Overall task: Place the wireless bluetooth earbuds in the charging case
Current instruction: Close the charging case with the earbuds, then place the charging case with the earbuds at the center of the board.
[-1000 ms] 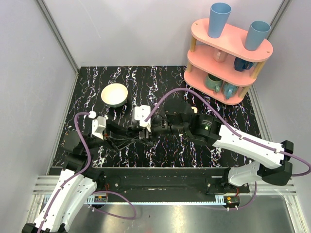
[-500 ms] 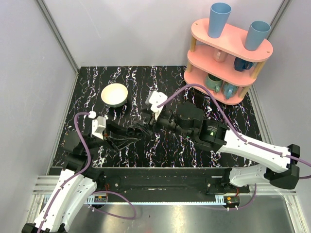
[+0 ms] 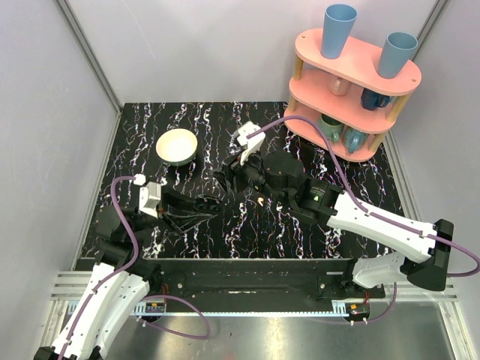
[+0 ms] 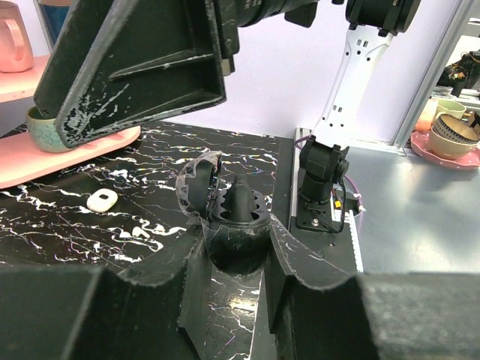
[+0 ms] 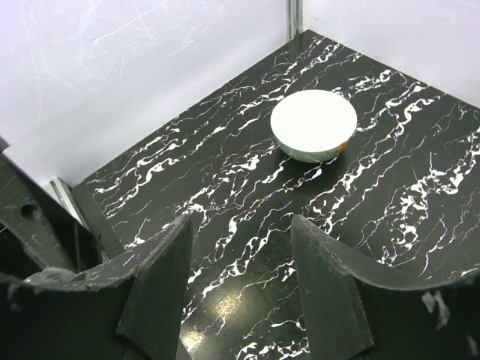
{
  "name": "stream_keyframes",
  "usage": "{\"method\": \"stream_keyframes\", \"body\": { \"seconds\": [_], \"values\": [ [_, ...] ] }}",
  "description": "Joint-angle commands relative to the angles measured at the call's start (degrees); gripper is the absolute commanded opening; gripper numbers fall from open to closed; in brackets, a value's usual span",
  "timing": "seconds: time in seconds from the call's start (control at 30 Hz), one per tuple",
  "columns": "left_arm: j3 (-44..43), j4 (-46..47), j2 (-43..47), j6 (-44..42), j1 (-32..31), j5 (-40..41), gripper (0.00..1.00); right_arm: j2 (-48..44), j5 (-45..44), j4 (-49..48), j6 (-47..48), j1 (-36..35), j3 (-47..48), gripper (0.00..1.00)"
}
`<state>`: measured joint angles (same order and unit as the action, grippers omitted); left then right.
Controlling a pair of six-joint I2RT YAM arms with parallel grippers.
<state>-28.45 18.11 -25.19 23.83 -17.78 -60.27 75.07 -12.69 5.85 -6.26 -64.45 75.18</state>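
L end effector (image 4: 238,251) clamped on black round case (image 4: 225,214), lid up, prob the charging case. R end effector (image 5: 240,247) open, empty, above worktop (image 5: 225,172), bowl (image 5: 313,124) ahead. 1 white earbud (image 4: 101,199) lies on worktop, apart from case

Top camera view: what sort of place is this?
Probably a lab robot cell: left arm and right arm bolted to a walled black marbled table, with a pink shelf of cups.

lilac walls (image 3: 195,52), black marbled table (image 3: 150,120), pink shelf (image 3: 358,57) (three tiers)
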Motion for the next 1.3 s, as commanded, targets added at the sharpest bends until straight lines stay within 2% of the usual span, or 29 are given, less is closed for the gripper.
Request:
{"method": "stream_keyframes", "body": {
  "seconds": [0.0,0.13,0.47,0.73,0.93,1.03,1.1,1.17,1.23,1.27],
  "values": [
    [0.1,3.3,1.0,0.2,0.2,-0.4,0.00,1.3,0.7,2.0,-5.6,2.4,1.5,0.63],
    [0.3,3.4,1.4,0.4,0.2,-0.5,0.00,3.8,4.0,7.1,-6.3,3.1,5.9,0.63],
    [0.0,2.3,0.9,-0.4,0.1,0.2,0.00,5.0,15.3,7.1,-5.9,3.1,6.2,0.62],
    [-1.2,-2.2,-0.6,-2.6,0.2,2.5,0.00,1.8,14.9,7.7,-2.6,1.0,3.9,0.62],
    [-2.0,-5.2,-1.8,-3.6,0.4,5.3,0.00,2.2,11.2,8.6,-1.6,-1.8,3.1,0.63],
    [-2.6,-6.9,-2.9,-3.9,0.3,7.1,0.00,2.4,2.7,8.5,-2.7,-2.0,1.9,0.65],
    [-3.0,-10.7,-4.1,-3.4,0.3,13.5,0.00,1.9,-9.5,8.4,-3.2,-1.9,0.9,0.73],
    [-2.1,-12.7,-6.5,-0.4,0.3,20.2,0.00,0.6,-17.5,9.1,-4.6,0.1,0.6,0.77],
    [-1.0,-12.2,-10.1,2.3,0.3,22.0,0.00,-0.9,-17.9,9.7,-7.1,3.4,-1.0,0.79],
    [0.3,-10.1,-11.6,5.5,0.3,23.4,0.00,-2.6,-15.6,9.8,-10.1,7.8,-2.0,0.79]
  ]
}}
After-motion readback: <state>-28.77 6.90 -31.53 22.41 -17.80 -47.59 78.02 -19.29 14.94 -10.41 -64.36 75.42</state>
